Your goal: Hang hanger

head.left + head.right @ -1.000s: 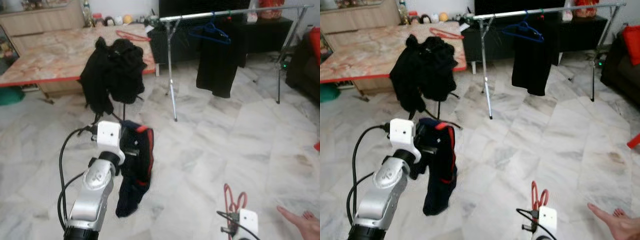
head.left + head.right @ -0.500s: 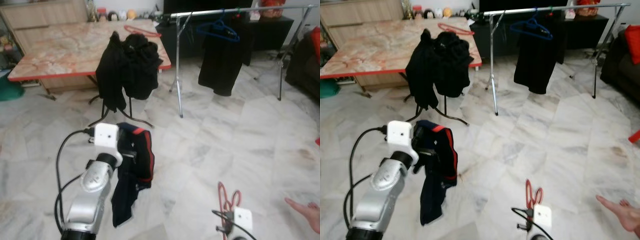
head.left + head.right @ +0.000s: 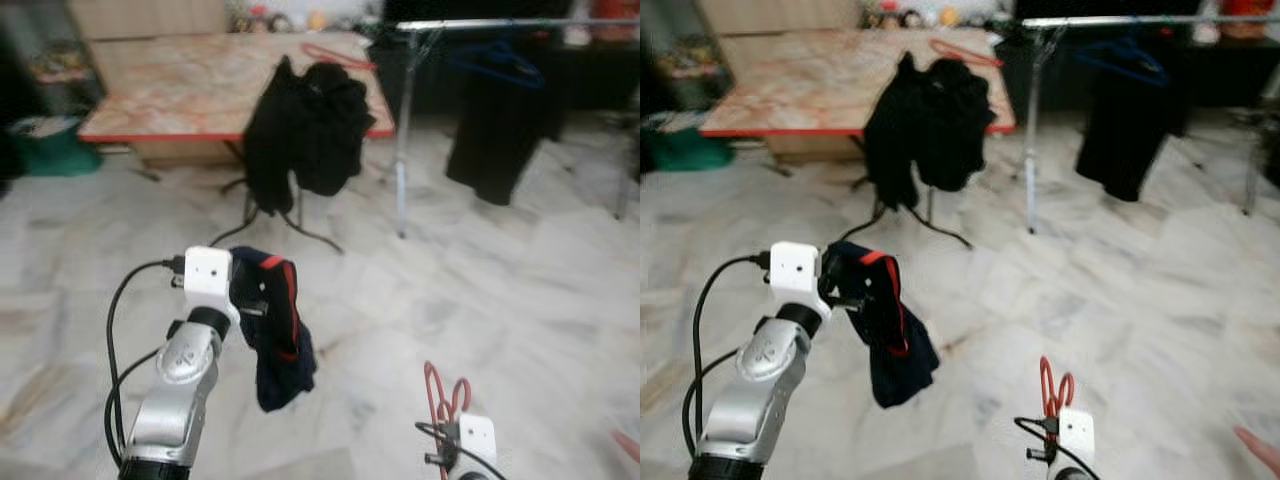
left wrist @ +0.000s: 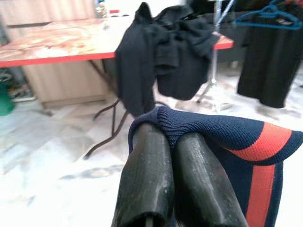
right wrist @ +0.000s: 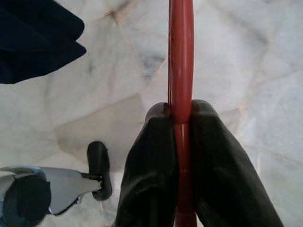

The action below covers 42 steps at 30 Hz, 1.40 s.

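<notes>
Figure: carrying stage of a hanging task, with the drying rail (image 3: 500, 22) as landmark. The left gripper (image 4: 177, 142) is clamped on the ribbed edge of a navy garment with a red stripe (image 3: 282, 345), raised so the cloth hangs free of the marble floor (image 3: 500, 300), well short of the rail. The right gripper (image 5: 180, 123) pinches a red hanger (image 5: 181, 56) between closed fingers (image 5: 151, 161), the hanger standing upright from the hand (image 3: 1055, 385), also far from the rail; holding each item in a separate hand probably keeps them untangled until they can be joined and hung. On the rail, a blue hanger (image 3: 497, 62) carries a black garment (image 3: 497, 135). Nearer the robot than the rail, dark clothes (image 3: 305, 125) are heaped on a stand before a red-edged table (image 3: 180, 85). The head views are blurred, so the rail's far end and the items on the table are indistinct; the red hanger's lower part is hidden.
</notes>
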Motion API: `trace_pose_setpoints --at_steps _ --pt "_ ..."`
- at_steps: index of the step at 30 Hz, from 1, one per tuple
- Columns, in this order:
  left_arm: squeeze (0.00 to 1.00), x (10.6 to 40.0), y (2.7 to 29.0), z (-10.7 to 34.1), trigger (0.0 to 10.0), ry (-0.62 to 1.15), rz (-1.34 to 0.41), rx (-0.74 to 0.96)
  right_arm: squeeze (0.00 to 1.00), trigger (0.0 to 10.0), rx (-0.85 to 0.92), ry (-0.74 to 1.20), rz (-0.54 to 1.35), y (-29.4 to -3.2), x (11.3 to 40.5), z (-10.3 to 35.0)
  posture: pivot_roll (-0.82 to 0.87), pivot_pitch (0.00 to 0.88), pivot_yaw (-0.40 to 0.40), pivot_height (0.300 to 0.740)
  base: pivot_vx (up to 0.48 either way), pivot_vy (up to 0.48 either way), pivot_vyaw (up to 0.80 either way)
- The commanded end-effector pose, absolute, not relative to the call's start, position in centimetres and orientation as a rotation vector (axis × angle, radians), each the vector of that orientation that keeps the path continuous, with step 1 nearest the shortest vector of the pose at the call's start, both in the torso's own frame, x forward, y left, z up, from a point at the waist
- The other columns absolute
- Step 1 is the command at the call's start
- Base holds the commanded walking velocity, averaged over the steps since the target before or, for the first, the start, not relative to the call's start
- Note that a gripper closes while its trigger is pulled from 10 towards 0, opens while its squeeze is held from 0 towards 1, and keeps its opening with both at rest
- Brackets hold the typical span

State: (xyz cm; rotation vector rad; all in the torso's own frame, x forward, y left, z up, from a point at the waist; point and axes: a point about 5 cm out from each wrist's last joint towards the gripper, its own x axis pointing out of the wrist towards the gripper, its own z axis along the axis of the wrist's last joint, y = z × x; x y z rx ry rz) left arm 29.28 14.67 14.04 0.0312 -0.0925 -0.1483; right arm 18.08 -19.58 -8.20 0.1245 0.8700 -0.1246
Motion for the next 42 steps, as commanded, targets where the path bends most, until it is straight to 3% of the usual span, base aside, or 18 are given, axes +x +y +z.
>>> trace_pose_setpoints --at_steps 1,14,42 --pt "0.0 29.2 14.4 15.1 10.0 -0.139 -0.157 0.021 0.0 10.0 0.137 0.878 -0.104 -18.9 18.1 -8.3 0.02 0.0 0.005 0.716 0.292 0.0 0.0" --pt "0.0 29.3 14.6 15.2 10.0 -0.14 -0.153 0.011 0.0 10.0 0.108 0.885 -0.036 -15.7 18.9 -8.3 0.02 0.0 -0.003 0.716 0.391 0.0 0.0" --pt "0.0 29.3 14.9 15.5 10.0 -0.152 -0.138 0.012 0.0 10.0 0.097 0.892 -0.035 -16.8 18.8 -8.3 0.03 0.0 -0.013 0.716 0.436 0.0 0.0"
